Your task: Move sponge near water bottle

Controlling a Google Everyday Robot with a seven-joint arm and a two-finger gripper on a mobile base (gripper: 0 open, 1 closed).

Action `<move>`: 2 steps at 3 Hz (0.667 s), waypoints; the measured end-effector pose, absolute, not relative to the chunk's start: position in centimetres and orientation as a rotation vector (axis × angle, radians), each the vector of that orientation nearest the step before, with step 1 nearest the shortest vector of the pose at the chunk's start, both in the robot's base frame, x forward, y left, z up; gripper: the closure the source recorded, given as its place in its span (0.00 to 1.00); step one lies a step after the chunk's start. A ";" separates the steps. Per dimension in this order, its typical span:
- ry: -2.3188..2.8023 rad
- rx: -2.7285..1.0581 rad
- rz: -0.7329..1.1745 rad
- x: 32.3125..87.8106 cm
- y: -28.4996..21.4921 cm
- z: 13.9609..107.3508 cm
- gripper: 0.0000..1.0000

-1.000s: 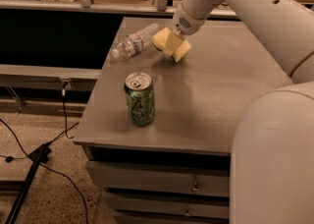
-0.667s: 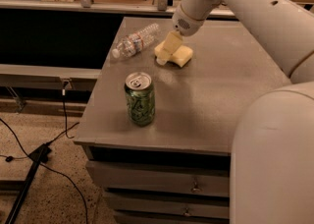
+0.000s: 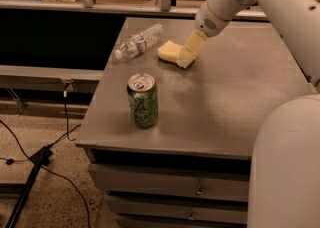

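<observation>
Hand [image 3: 186, 57] meets sponge [image 3: 168, 51] on tabletop [image 3: 235, 104].
Sponge lies at bottle's [image 3: 137, 42] 3 o'clock; hand's grip state cannot be told.

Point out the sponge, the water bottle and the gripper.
sponge [image 3: 169, 51], camera view, top face.
water bottle [image 3: 136, 44], camera view, middle of its body.
gripper [image 3: 186, 59], camera view, its tip, at the sponge's right end.

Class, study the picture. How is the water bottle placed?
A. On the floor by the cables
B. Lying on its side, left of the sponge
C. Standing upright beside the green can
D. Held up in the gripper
B: the water bottle lies on its side on the table, just left of the sponge. The gripper is at the sponge's right edge, not on the bottle, and the green can stands apart, nearer the front.
</observation>
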State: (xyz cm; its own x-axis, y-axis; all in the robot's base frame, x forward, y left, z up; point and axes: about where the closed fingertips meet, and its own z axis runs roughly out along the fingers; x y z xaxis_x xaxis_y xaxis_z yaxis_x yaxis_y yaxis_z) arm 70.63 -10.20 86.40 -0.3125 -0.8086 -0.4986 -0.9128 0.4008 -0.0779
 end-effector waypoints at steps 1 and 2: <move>2.088 -1.467 0.279 70.6 -15.4 90.8 0.00; 2.097 -1.466 0.283 70.9 -14.8 90.3 0.00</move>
